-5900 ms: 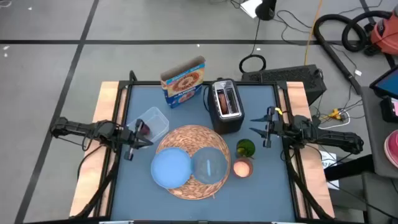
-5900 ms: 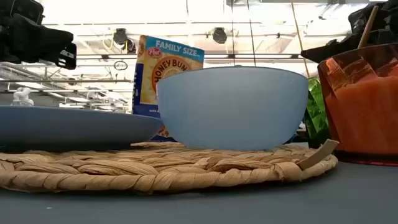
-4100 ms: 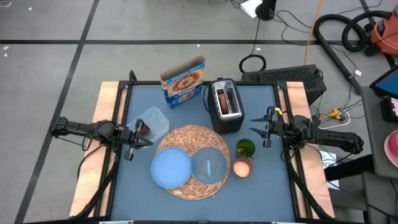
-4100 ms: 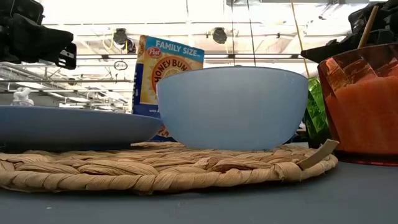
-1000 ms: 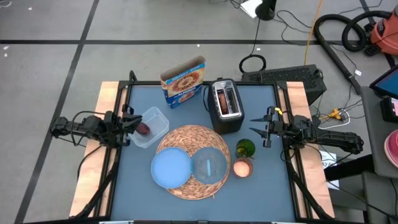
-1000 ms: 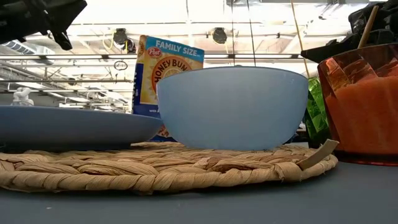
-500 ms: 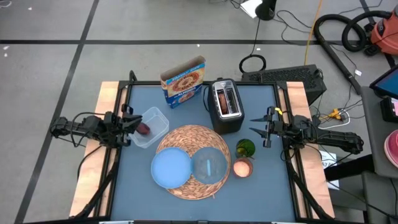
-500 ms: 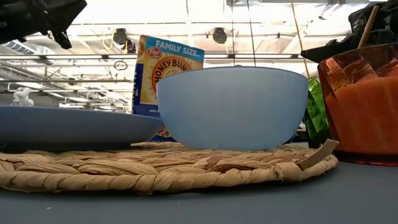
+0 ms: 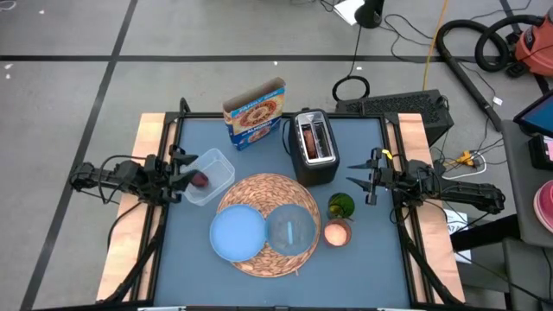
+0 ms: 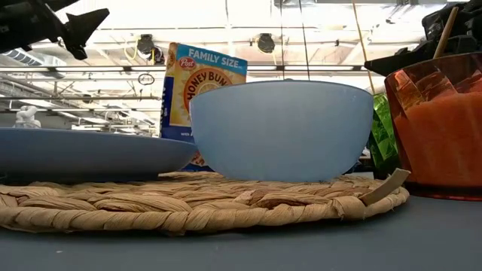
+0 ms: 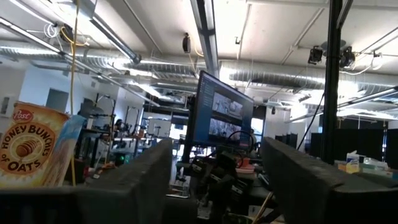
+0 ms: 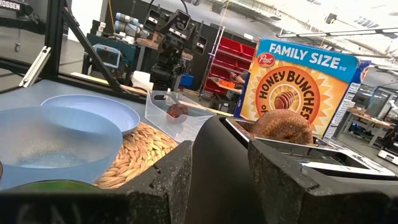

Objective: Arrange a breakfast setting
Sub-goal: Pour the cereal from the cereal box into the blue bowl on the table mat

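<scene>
The small dark-red fruit (image 9: 200, 180) lies inside the clear square plastic tub (image 9: 210, 175), near the left edge of the table (image 9: 259, 130). It looks small, round and a bit soft, so it could squash or roll away. A soft pinch across its middle seems best. The left gripper (image 9: 180, 171) is up at the tub's left side with its fingers apart and nothing between them.

The round woven straw mat (image 9: 259, 192) sits in the middle of the table, toward the front edge. On it lie the light-blue plate (image 9: 237, 234) and, touching it on the right, the frosted light-blue bowl (image 9: 291, 229). Both look empty. The bowl is glass, so it may be slippery and could break. The rim looks like the best place to hold it.

The orange-pink cup (image 9: 337, 232) stands just off the mat's right side, with a green thing (image 9: 341, 206) behind it. What is in the cup cannot be told.

The brown ring-shaped bagel (image 12: 282, 126) sticks up out of the black-and-silver toaster (image 9: 314, 147), behind the mat. It is likely light and firm, and its top is easy to grab. A cereal box (image 9: 256, 113) stands near the back edge.

The right gripper (image 9: 373, 180) waits near the right edge, partly apart and empty.
</scene>
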